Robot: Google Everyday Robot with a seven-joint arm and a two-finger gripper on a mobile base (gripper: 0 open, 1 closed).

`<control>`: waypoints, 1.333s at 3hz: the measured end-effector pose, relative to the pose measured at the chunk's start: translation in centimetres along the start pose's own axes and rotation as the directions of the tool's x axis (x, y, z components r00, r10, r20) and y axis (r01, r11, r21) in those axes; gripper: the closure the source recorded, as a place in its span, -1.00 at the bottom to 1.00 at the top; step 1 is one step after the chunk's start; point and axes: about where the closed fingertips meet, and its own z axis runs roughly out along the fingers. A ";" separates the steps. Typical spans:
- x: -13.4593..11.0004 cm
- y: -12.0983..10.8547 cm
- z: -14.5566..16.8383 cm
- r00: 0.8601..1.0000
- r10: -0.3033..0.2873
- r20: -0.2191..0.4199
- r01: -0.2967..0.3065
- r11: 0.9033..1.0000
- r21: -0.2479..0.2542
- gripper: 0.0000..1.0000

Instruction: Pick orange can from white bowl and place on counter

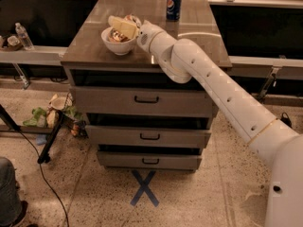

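The white bowl [118, 48] stands at the left front part of the counter [194, 48]. The orange can [112, 35] lies in the bowl, with mottled orange-brown print showing above the rim. My gripper [121, 27] is cream-coloured and reaches in from the right over the top of the bowl, right above the can and partly hiding it. The white arm [208, 74] stretches from the lower right across the counter's front edge.
A blue Pepsi can [173, 4] stands upright at the counter's back. The grey cabinet has three drawers [147, 100]. A blue X [143, 194] marks the floor in front. A water bottle [23, 36] stands on a shelf at left; bags [52, 115] and a black stand leg [49, 141] are on the floor.
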 end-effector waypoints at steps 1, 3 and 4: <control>-0.2 0.5 0.3 1.000 -0.005 0.013 0.006 1.000 -0.021 -0.20; -1.8 1.1 0.8 0.997 -0.072 0.035 0.073 0.996 -0.056 0.72; -5.1 1.5 1.2 0.985 -0.155 0.077 0.161 0.984 -0.078 1.00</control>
